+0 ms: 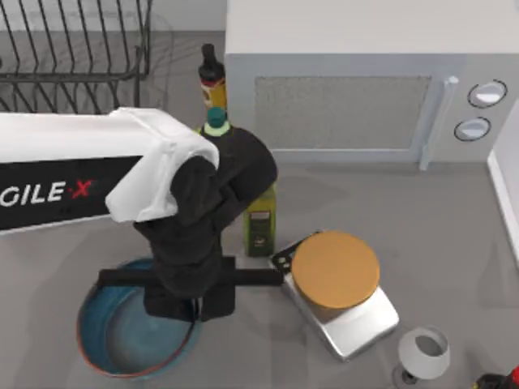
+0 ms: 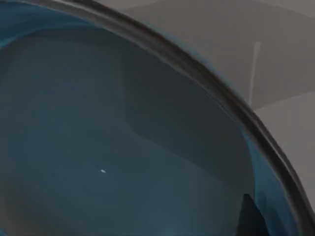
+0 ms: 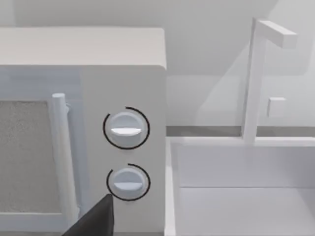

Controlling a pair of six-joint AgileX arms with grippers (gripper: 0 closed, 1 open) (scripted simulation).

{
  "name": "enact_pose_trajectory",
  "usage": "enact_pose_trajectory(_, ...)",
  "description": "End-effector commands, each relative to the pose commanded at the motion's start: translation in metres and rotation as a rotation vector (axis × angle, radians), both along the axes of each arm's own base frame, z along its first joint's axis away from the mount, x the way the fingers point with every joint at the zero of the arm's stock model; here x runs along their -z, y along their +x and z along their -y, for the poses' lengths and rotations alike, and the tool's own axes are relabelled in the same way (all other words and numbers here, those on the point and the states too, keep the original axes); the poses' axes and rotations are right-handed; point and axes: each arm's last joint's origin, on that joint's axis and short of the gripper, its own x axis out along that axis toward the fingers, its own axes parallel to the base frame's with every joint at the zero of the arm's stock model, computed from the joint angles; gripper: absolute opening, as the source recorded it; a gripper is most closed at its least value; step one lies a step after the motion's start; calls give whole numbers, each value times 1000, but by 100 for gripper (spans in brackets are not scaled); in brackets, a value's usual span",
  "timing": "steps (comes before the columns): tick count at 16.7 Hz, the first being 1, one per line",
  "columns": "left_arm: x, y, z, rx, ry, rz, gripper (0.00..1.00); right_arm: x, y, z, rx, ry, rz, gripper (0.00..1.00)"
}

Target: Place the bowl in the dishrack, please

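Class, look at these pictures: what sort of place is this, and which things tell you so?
Probably a kitchen counter: a dishrack, a white microwave and a bowl sit on it.

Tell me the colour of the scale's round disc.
Orange, on the silver scale's flat round disc; clearest in the top view.

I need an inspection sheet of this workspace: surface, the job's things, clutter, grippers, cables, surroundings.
Surface: grey table.
Job's things: bowl on the table at the near left, not in the rack; dishrack at the far left.
Clutter: dark-capped bottle and olive-oil bottle near the centre; scale with orange disc; wine glass at the near right.
Grippers: left gripper low over the bowl's right rim, its wrist view looking into the bowl; right arm parked, facing the microwave.
Cables: nothing seen.
Surroundings: microwave at the back; white sink to its right.
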Motion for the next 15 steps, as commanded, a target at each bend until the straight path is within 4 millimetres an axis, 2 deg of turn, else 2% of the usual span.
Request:
enact_pose_trajectory(4,-61,7,7,0,16,-16,0,0,0,0,0,0,0,100)
enact_pose_trajectory(8,-129,1,1,0,27,-29,0,0,0,0,0,0,0,100)
enact_pose_trajectory(10,-156,-4,-5,0,14,-15,0,0,0,0,0,0,0,100)
enact_pose_trajectory(12,-171,-8,-9,1,3,-4,0,0,0,0,0,0,0,100)
enact_pose_trajectory(15,-173,-8,-10,1,1,-2,0,0,0,0,0,0,0,100)
